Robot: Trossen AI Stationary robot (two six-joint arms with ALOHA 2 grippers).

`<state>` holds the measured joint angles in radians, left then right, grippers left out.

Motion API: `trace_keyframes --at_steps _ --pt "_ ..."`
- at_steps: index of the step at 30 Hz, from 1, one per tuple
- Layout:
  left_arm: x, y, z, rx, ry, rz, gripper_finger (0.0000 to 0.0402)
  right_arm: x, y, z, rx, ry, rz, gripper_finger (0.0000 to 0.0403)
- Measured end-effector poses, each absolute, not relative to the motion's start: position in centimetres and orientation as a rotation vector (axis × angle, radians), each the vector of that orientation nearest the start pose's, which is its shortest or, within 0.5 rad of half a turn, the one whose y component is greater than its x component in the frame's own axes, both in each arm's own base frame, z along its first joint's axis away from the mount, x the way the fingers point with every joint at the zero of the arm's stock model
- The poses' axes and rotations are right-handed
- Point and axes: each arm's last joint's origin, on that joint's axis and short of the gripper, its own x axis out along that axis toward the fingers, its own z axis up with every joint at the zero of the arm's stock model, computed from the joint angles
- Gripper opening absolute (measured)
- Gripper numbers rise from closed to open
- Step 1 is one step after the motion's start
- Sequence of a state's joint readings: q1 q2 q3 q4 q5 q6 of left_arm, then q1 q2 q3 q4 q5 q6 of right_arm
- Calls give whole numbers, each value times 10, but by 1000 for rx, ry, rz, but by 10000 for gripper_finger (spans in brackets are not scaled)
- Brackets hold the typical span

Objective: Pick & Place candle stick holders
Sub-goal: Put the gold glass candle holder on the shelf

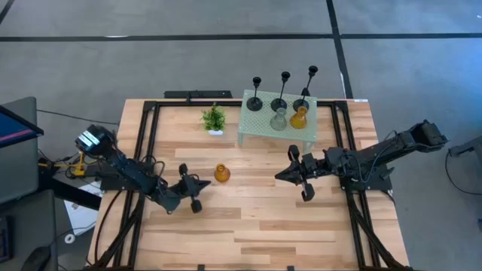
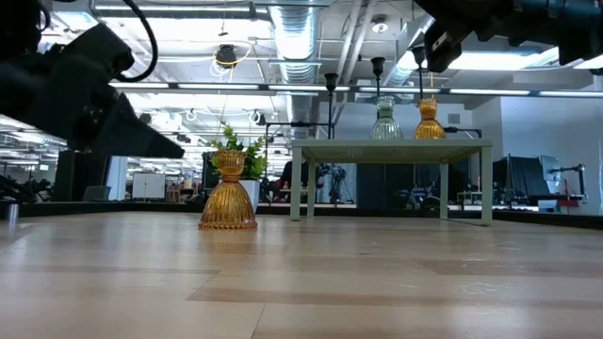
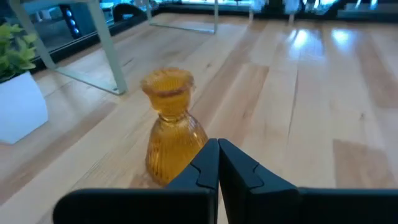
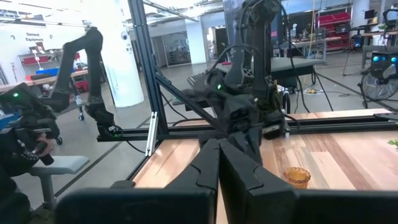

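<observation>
A: We start with the pale wooden table [image 1: 256, 218]. Both dark arms are held above it, reaching inward. The left gripper [image 1: 190, 188] points at a squat amber glass candle holder [image 1: 221, 174] standing alone on the wood, just beside its fingertips but apart from them. The right gripper [image 1: 298, 173] hangs near the table's middle, holding nothing.

B: How do the fingers stand?

A: In the left wrist view we see the left arm's two dark fingers [image 3: 205, 168] pressed together, tips meeting in front of the amber holder. The right wrist view shows that gripper's fingers [image 4: 208, 165] closed together as well.

B: And the other holders?

A: On the pale green mesh stand [image 1: 256, 125] at the far edge we count five: three black thin-stemmed holders [image 1: 285, 90] in a row at the back, one squat clear-grey glass holder [image 1: 279, 120] and a second amber glass holder [image 1: 299, 117] in front. That makes six in all. A small green potted plant [image 1: 214, 119] sits left of the stand.

B: What does the low view add?

A: It shows the lone amber holder upright on the wood, its ribbed base flaring.
</observation>
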<state>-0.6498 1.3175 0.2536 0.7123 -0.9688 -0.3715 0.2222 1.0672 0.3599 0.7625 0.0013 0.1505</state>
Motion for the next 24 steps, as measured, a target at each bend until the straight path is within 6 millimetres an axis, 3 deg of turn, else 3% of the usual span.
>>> trace_keyframes --at_steps 5,24 --pt "167 -97 149 -169 148 346 10 209 47 227 156 -39 223 0" --pt "165 -92 161 -207 96 350 12 210 45 227 153 -40 215 0"
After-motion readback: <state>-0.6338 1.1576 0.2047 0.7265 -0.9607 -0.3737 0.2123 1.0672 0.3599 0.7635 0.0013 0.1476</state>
